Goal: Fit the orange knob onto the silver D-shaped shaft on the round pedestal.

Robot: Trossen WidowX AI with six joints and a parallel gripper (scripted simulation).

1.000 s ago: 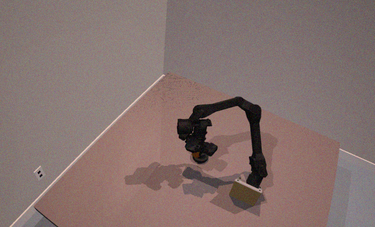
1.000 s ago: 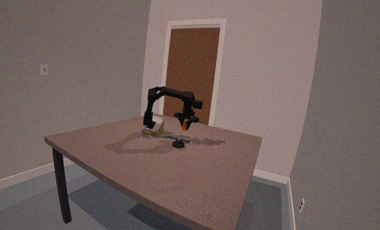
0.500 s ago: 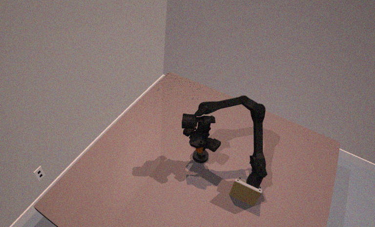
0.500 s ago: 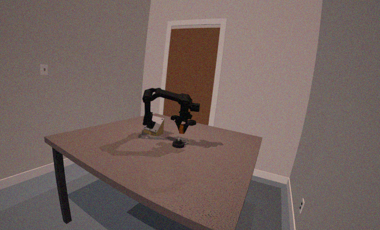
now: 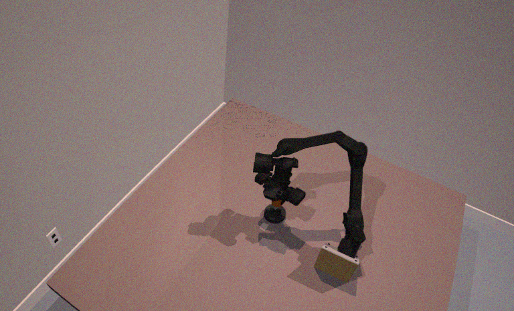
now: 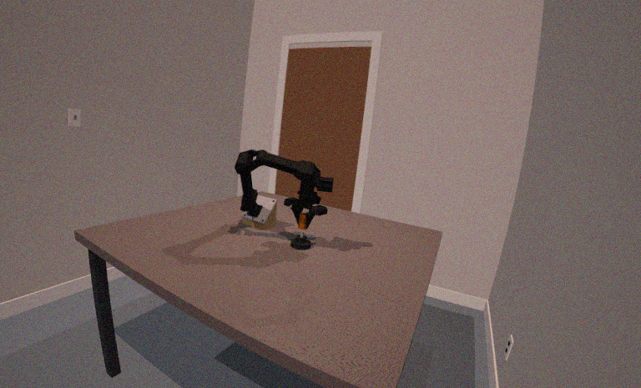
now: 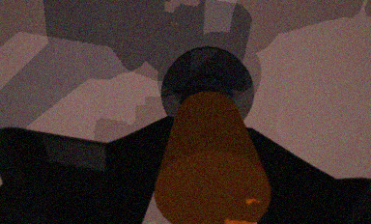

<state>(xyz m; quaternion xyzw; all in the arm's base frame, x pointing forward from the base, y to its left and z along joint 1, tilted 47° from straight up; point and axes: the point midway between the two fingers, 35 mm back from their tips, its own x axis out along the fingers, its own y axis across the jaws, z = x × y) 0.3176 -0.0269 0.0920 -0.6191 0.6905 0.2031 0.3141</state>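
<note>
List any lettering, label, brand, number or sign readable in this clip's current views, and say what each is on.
None can be read.
The orange knob, held in the pincer, and the round pedestal show no lettering.
The wall outlet and the brown door show none either.
Any small print on the dark arm would be too small and grainy to read.

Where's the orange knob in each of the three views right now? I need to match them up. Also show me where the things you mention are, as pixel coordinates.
Top: the orange knob (image 5: 277, 203) (image 6: 302, 221) (image 7: 213, 166) is just right of and below centre, under the gripper (image 5: 278, 202) (image 6: 302, 224) (image 7: 208, 129).
Exterior: slightly below centre, between the gripper's fingers.
Wrist: bottom centre, large.
Shared landmark: the dark round pedestal (image 5: 274, 216) (image 6: 300, 244) (image 7: 208, 65), below the knob in top and exterior, beyond it in wrist.
</note>
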